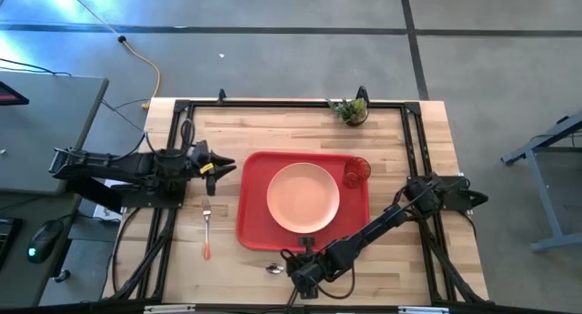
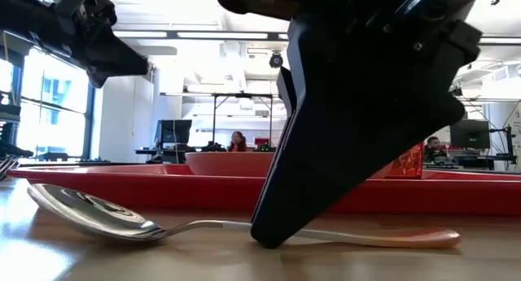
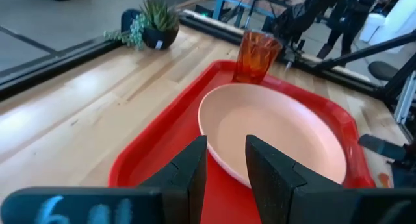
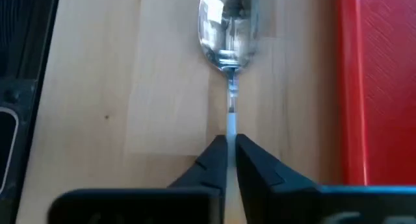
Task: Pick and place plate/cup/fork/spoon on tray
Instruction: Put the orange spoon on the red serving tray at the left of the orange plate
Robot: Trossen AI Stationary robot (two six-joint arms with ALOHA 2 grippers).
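Note:
The red tray [image 1: 250,218] lies mid-table and carries the peach-pink plate [image 1: 303,197]. The red-orange cup [image 1: 356,171] stands upright at the tray's far right corner. The fork [image 1: 206,230] lies flat on the wood left of the tray. The spoon [image 1: 274,269] lies by the table's near edge in front of the tray, its bowl [image 4: 227,23] toward the left. My right gripper [image 1: 305,270] is down on the spoon and shut on it. My left gripper [image 1: 218,166] hovers open and empty by the tray's far left corner, and its wrist view shows the plate [image 3: 273,133] and cup [image 3: 257,55]. My right gripper pinches the spoon's slim stem [image 4: 231,123], well behind the bowl, between its two fingers. The fingers [image 2: 273,228] slant down from above and from the table's right, one on each side of the stem. The spoon lies on the table, bowl [image 2: 89,212] and handle end [image 2: 431,237] both down.
A small potted plant [image 1: 349,109] stands at the table's far edge. Black frame rails [image 1: 414,150] run along the table's sides and back. Bare wood lies left of the tray around the fork. People sit in the room beyond the table [image 2: 238,141].

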